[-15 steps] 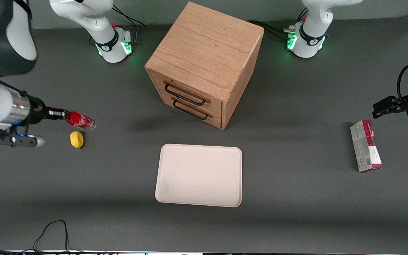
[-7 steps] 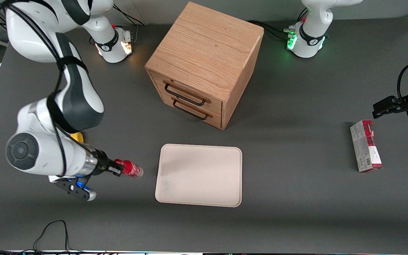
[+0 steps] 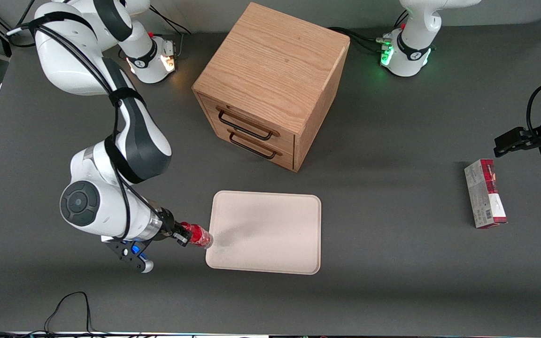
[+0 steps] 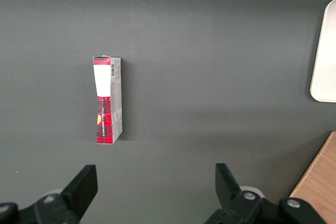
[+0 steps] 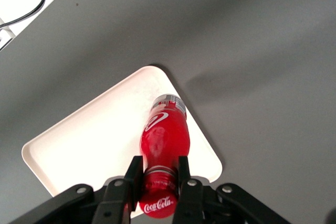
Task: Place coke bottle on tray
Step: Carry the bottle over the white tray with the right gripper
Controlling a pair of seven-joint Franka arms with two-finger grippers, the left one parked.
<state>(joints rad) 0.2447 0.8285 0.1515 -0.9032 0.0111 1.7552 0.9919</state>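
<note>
My gripper (image 3: 183, 232) (image 5: 158, 172) is shut on the neck of the coke bottle (image 3: 198, 235) (image 5: 164, 136), a small red bottle with a red cap and white script. The bottle is held in the air, tilted, with its clear base over the corner of the tray (image 3: 270, 230) (image 5: 89, 140) that lies nearest the working arm and the front camera. The cream tray lies flat on the dark table, in front of the cabinet's drawers and nearer to the front camera than they are.
A wooden two-drawer cabinet (image 3: 270, 84) stands farther from the front camera than the tray. A red-and-grey carton (image 3: 485, 193) (image 4: 107, 100) lies toward the parked arm's end of the table. A black cable (image 3: 66, 310) loops at the table's near edge.
My gripper has carried the coke bottle from beside a yellow object at the working arm's end toward the tray, reaching its corner. The yellow object is now hidden by the arm.
</note>
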